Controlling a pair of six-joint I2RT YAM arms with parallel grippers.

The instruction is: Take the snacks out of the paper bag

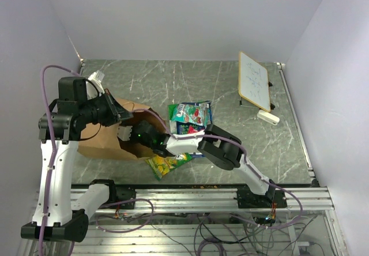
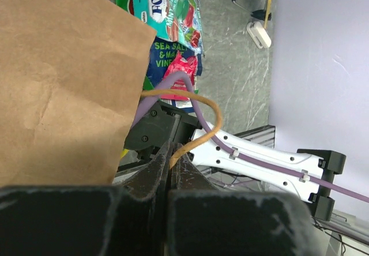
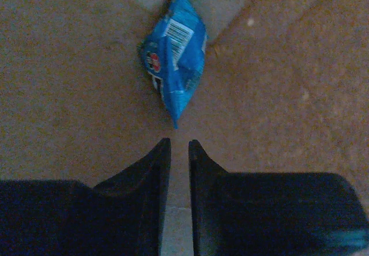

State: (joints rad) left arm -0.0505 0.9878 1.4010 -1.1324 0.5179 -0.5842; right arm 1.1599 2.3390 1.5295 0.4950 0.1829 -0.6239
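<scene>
The brown paper bag (image 1: 99, 143) lies on its side at the left, mouth toward the middle. My left gripper (image 1: 123, 115) is shut on the bag's thin looped handle (image 2: 205, 123), its tip (image 2: 171, 160) pinching the loop beside the bag wall (image 2: 63, 77). My right gripper (image 1: 134, 136) reaches into the bag's mouth. In the right wrist view it (image 3: 179, 143) is narrowly open and empty, just short of a blue snack packet (image 3: 176, 54) lying inside the bag (image 3: 69, 66). Outside lie a teal packet (image 1: 193, 112), a blue one (image 1: 192, 128), a red one (image 2: 181, 74) and a yellow-green one (image 1: 164, 165).
A white framed board (image 1: 254, 80) stands at the back right with a small white object (image 1: 268, 117) beside it. The right arm (image 2: 259, 158) reaches into the bag from the right. Grey walls close the table on three sides.
</scene>
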